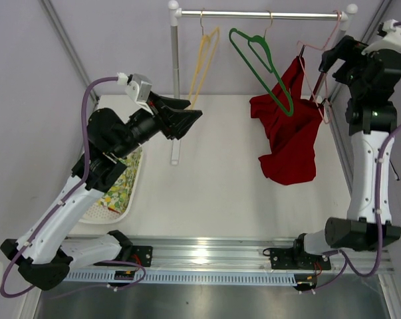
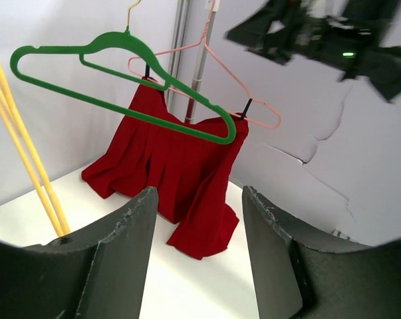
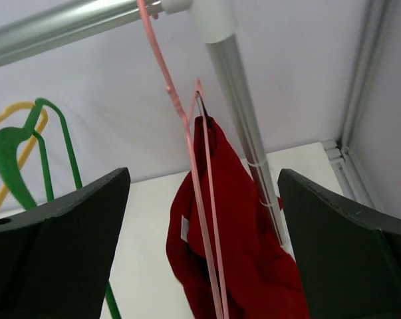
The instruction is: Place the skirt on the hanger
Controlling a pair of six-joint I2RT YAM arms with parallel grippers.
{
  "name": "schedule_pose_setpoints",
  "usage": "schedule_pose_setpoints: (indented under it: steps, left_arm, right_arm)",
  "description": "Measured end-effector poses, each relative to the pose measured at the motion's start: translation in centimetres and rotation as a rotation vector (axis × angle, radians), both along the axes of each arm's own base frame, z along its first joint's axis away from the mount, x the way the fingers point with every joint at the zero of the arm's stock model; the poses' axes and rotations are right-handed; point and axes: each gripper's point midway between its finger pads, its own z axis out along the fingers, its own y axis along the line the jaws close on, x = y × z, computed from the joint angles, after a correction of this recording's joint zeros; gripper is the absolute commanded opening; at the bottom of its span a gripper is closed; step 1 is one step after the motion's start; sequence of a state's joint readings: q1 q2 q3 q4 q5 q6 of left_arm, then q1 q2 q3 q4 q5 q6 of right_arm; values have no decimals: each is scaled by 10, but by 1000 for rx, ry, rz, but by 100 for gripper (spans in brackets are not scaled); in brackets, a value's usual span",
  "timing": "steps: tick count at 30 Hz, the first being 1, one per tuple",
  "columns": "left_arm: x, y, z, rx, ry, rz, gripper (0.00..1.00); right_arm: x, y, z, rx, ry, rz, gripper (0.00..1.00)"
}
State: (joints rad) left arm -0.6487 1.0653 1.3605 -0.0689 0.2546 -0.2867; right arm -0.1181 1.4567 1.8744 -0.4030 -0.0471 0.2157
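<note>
I see the skirt [image 1: 290,139] hanging from the hanger [image 2: 240,80], which is hooked over the rail [image 1: 267,13] near its right end. Small black clips [image 2: 245,106] at the hanger's two ends pinch the red waistband. The cloth drops in loose folds, and its lower edge rests on the white table [image 1: 213,186]. From my left wrist camera, a green hanger [image 2: 114,42] hangs in front of the skirt and crosses its top edge. A yellow hanger [image 1: 203,60] sits further left on the same rail. My right gripper [image 3: 203,176] is up high beside the rail's right post, with its fingers spread wide and nothing clamped between them. The pink wire and the skirt show through the gap, but I cannot tell how close they are to the pads. My left gripper [image 2: 199,199] hovers above the table, well apart from the garment and pointing towards it. Its fingers are only partly open and hold nothing. A yellow-green floral cloth [image 1: 124,183] lies in a white tray [image 1: 117,216] at the table's left edge, partly under the left arm.
</note>
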Motion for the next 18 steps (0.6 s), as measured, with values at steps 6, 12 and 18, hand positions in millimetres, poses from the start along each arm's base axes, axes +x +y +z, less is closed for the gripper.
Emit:
schedule_pose_setpoints:
  steps: [6,12,18]
  left_arm:
    - [-1,6,-14,20,36,27,59]
    - [2,11,-44,65,102,58,59]
    - [0,23,-85,123,185,109,58]
  right_arm:
    - [-81,24,-3,79,-2,-3,99]
    - [-124,140,-74,98,157,262,99]
    - [-158,205,-173,10,400,396,99]
